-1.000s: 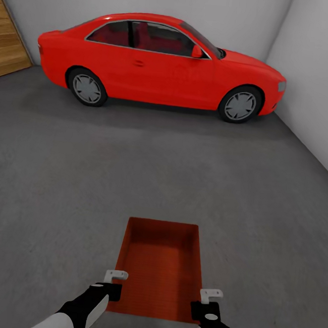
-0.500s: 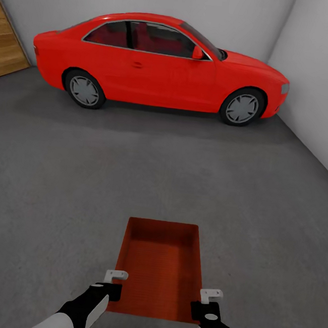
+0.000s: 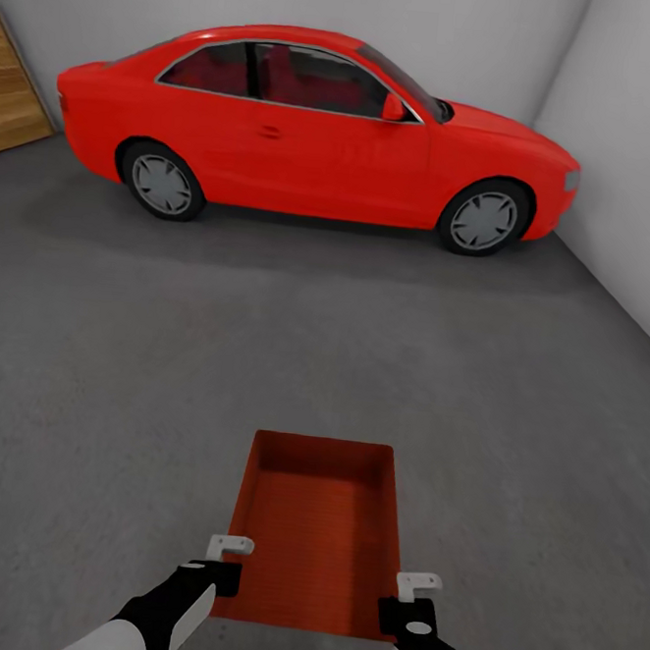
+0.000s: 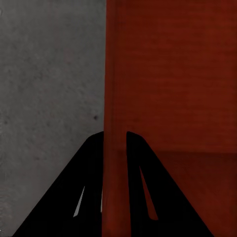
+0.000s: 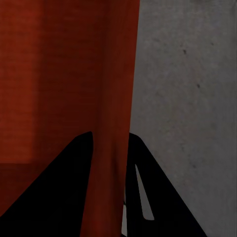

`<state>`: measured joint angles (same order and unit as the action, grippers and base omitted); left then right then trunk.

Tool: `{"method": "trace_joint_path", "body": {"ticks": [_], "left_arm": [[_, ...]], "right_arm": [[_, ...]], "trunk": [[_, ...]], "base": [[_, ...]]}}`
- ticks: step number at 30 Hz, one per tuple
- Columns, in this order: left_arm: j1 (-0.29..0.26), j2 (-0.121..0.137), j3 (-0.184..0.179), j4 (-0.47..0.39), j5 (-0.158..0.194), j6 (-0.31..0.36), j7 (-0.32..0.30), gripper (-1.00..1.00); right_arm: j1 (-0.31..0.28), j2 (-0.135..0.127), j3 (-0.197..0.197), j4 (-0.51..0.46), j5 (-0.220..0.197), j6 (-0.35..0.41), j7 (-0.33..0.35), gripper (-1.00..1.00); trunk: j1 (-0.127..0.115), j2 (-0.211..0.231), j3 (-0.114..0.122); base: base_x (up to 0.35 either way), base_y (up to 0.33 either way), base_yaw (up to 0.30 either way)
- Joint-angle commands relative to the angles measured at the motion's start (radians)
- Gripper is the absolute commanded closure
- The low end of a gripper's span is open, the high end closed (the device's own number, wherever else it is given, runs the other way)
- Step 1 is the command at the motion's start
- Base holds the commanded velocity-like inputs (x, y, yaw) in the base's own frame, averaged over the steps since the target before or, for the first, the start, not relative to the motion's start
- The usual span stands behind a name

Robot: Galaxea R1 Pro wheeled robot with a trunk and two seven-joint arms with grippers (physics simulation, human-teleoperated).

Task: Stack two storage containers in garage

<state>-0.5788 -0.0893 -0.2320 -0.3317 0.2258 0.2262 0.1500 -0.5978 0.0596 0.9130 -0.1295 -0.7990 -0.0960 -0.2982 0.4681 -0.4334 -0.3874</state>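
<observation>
Left gripper (image 3: 228, 563) clamped on the near end of the container's left wall; in the left wrist view the thin orange-red wall runs between the two dark fingers (image 4: 89, 187). Right gripper (image 3: 407, 598) likewise pinching the right wall near its near corner, wall between the fingers (image 5: 69, 182).

Storage container (image 3: 319, 531) carried between both arms, open top up, empty, just ahead of the robot and above the dark grey concrete floor (image 3: 114, 366). Whether it hangs clear of the floor or touches it, cannot tell.

Over the last second the red car (image 3: 313, 127) and wooden door (image 3: 15, 91) have slid slightly in the head view while container and arms kept their place in it: the robot is rolling or turning, load steady.

Meaning: inside the garage, open floor ahead, likely nearing set-down. Second container not seen here.
</observation>
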Motion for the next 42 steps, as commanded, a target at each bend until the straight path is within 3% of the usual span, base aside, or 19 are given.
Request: {"method": "trace_joint_path", "body": {"ticks": [1,24,42], "left_arm": [[0.0,0.002,-0.044,-0.006,0.014,0.004,0.008,1.0],[0.0,0.002,-0.044,-0.006,0.014,0.004,0.008,1.0],[0.0,0.002,-0.044,-0.006,0.014,0.004,0.008,1.0]], "right_arm": [[0.0,-0.018,0.0,-0.001,-0.03,0.016,-0.002,1.0],[0.0,-0.02,0.0,-0.001,-0.031,0.016,-0.002,1.0],[0.0,-0.02,0.0,-0.001,-0.031,0.016,-0.002,1.0]], "trunk": [[0.001,-0.002,-0.001],[0.001,-0.002,-0.001],[0.001,-0.002,-0.001]], "base": [[0.32,0.0,0.0],[0.312,0.0,0.0],[0.009,0.0,0.0]]}}
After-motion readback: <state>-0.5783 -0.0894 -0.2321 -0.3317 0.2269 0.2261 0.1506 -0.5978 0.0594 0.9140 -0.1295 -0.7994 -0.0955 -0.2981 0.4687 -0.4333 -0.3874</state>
